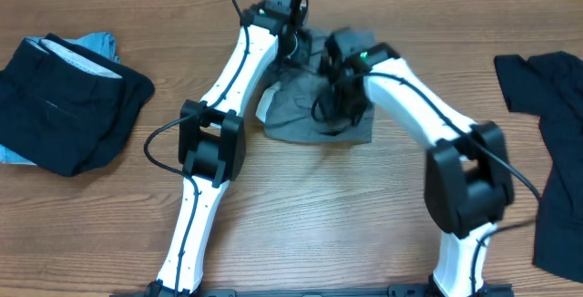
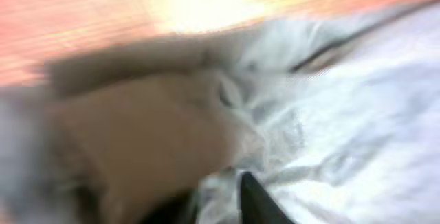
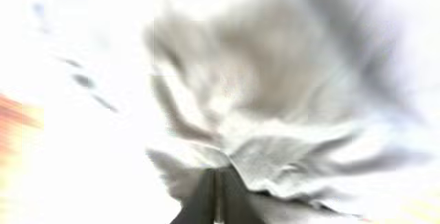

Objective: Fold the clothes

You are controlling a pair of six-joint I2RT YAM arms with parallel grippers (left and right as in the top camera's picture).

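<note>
Three lots of clothes on the desk (image 1: 319, 215) from overhead. A wrinkled grey garment (image 1: 314, 119) sits just toward 12 o'clock from the middle, a folded black pile (image 1: 68, 106) lies out at 9 o'clock on top of a light-blue piece (image 1: 96, 42), and a loose black garment (image 1: 556, 133) is spread at 3 o'clock.

The grey one is the one in play, with both arms over it. It reads as light, limp cotton, creased all over, with no stiffness to help you. I'd expect it to drape and drag rather than slide, and a single pinch will likely just pull up a peak. I'd grab it at edges or corners. The 9 o'clock edge, where a small white patch (image 1: 264, 106) shows, looks like a decent landmark.

The right tool (image 3: 214, 193) has its fingers closed together, and the grey cloth bunches up right at the tips. It might have a fold pinched, but the wrist view is too washed out to swear to it.

The left tool (image 1: 291, 33) is at the garment's 11 o'clock corner. Its wrist view is a blur of grey cloth with one dark finger (image 2: 258, 200), so I can't tell how wide it stands or whether it has anything.
</note>
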